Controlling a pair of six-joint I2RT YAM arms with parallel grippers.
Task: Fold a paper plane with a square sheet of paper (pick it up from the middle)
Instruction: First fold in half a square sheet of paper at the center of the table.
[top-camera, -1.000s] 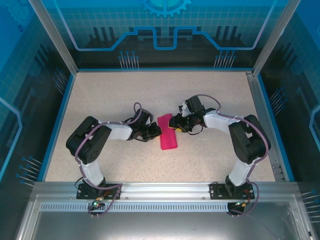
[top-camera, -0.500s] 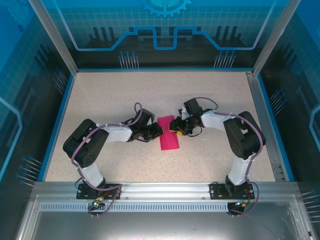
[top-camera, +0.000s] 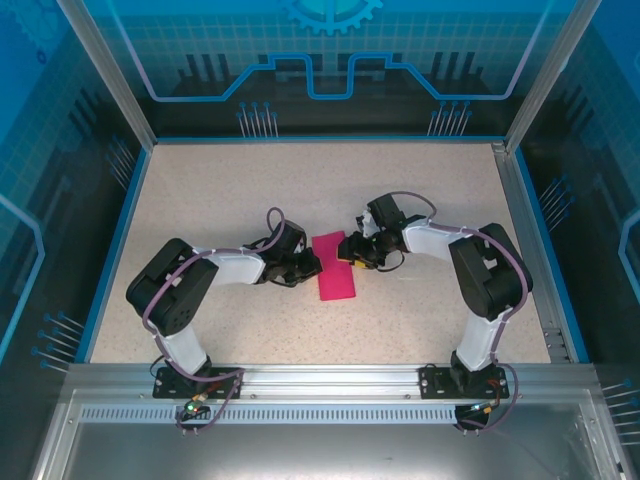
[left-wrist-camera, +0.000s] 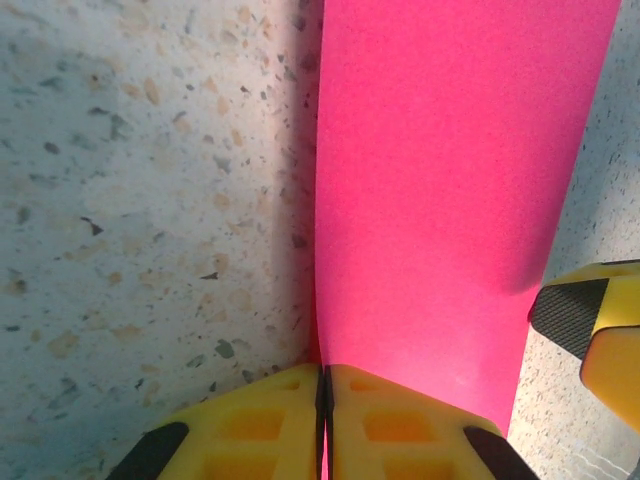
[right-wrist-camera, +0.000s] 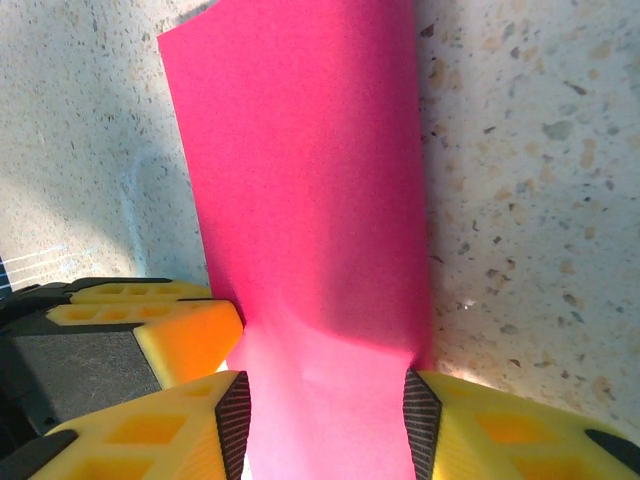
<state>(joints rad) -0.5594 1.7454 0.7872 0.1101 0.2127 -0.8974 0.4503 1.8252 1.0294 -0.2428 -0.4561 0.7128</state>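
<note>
Right wrist: right claw (right-wrist-camera: 327, 412) jaws just eased wider, straddling paper plane (right-wrist-camera: 300, 180); left claw (left-wrist-camera: 323, 405) stays pinched shut on its edge. Release likely beginning.

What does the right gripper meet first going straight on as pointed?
The paper plane: it lies between the right gripper's fingers and runs on ahead. Past it probably just table, depth unclear.
</note>
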